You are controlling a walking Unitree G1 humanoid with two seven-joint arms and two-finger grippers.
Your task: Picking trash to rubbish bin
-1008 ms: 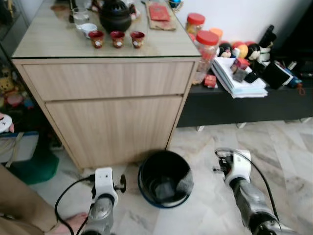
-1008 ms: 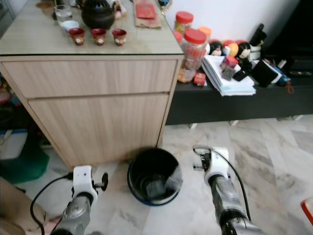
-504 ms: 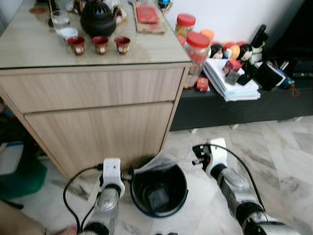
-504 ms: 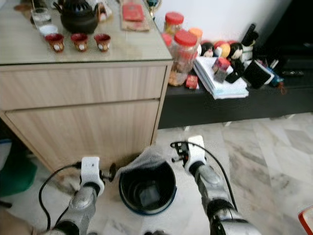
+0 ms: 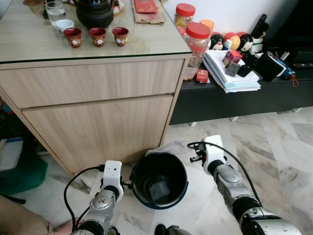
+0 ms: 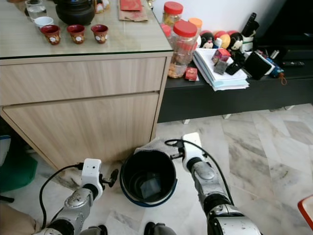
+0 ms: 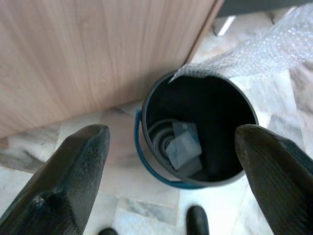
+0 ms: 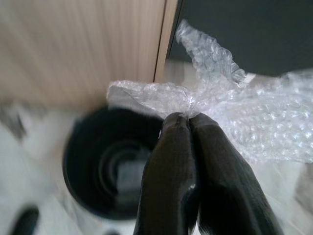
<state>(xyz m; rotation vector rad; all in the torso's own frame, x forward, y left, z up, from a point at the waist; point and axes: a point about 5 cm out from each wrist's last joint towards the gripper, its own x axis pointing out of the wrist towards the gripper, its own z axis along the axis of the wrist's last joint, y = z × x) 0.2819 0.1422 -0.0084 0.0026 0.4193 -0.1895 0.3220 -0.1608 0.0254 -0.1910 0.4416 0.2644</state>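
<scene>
Right gripper (image 8: 188, 120) clamped on bubble wrap (image 8: 234, 117), now draped over the bin (image 5: 159, 178) rim at 1 o'clock instead of inside it as a second ago, left gripper (image 7: 171, 142) spread wide, beside bin at 9 o'clock.

A light wood cabinet (image 5: 102, 93) with a glass-covered top is set on a pale marble-patterned tile floor (image 5: 288, 147), and a white wall (image 5: 230, 14) is seen behind it. Beside the cabinet, a low black shelf unit (image 5: 244, 100) is placed against that wall. The cabinet front and the floor beside it are softly shadowed near the bin.
</scene>
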